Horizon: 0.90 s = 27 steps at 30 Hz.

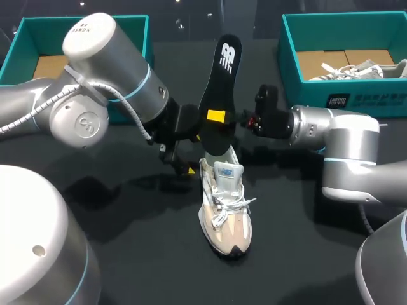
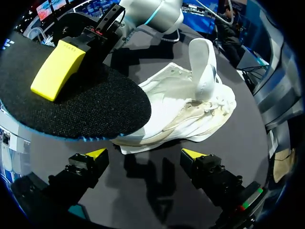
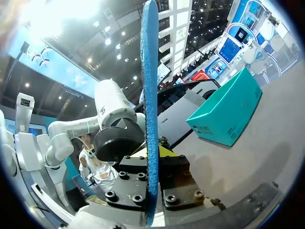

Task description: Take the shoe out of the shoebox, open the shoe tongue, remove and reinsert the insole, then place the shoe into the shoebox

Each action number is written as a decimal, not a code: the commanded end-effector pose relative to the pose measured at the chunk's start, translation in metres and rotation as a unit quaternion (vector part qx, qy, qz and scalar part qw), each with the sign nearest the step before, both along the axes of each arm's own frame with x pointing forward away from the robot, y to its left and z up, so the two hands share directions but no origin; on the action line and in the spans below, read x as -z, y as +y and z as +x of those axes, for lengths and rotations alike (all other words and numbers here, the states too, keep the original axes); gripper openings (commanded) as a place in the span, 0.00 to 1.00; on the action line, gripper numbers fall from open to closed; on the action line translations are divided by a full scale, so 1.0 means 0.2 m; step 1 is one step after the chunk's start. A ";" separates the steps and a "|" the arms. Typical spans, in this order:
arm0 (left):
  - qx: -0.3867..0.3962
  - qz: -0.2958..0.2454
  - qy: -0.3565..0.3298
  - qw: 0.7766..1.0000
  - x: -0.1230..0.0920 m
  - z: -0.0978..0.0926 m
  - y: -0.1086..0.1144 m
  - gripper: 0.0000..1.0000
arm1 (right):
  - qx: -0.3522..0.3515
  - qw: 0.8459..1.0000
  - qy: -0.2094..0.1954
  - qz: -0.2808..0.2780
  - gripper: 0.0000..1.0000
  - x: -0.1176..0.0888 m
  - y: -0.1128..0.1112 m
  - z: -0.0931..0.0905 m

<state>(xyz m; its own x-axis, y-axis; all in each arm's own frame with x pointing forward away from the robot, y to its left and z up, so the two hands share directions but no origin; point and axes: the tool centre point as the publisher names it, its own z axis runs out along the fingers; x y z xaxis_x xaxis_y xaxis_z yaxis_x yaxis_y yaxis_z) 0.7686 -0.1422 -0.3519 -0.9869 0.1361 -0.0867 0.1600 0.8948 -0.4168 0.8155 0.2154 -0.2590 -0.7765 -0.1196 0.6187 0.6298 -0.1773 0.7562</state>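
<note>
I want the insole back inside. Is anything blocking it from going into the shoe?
Nothing visible does. The flat black insole, held by the right tool, hangs just over the white lace-up shoe, whose tongue stands up.

The shoe (image 1: 224, 206) lies mid-tabletop (image 1: 127, 254), toe toward the near edge. Bare tabletop lies open on both its sides and in front of the toe. Over its heel the insole (image 1: 220, 95) stands upright, pinched in the right tool (image 1: 219, 117). The left tool (image 2: 145, 153), fingers spread, hangs just beside the heel and crowds that side. The left box (image 1: 137, 25) and right box (image 1: 289, 63) wall the far corners, with a gap between them.
</note>
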 end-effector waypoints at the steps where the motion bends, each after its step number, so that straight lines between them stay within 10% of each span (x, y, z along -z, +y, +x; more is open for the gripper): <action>1: 0.005 0.001 0.002 1.000 0.01 0.02 -0.03 1.00 | 0.006 1.000 -0.002 -0.004 0.00 0.00 0.00 -0.01; 27: 0.005 0.001 0.002 1.000 0.01 0.02 -0.03 1.00 | -0.011 0.995 -0.083 -0.048 0.00 -0.01 0.02 -0.04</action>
<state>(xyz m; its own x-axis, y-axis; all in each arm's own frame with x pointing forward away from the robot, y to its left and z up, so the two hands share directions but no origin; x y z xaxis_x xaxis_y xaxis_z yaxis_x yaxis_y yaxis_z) 0.7714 -0.1468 -0.3539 -0.9860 0.1452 -0.0822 0.1664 0.8931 -0.4179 0.8084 0.2209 -0.2562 -0.8661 -0.0839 0.4928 0.4991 -0.0902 0.8618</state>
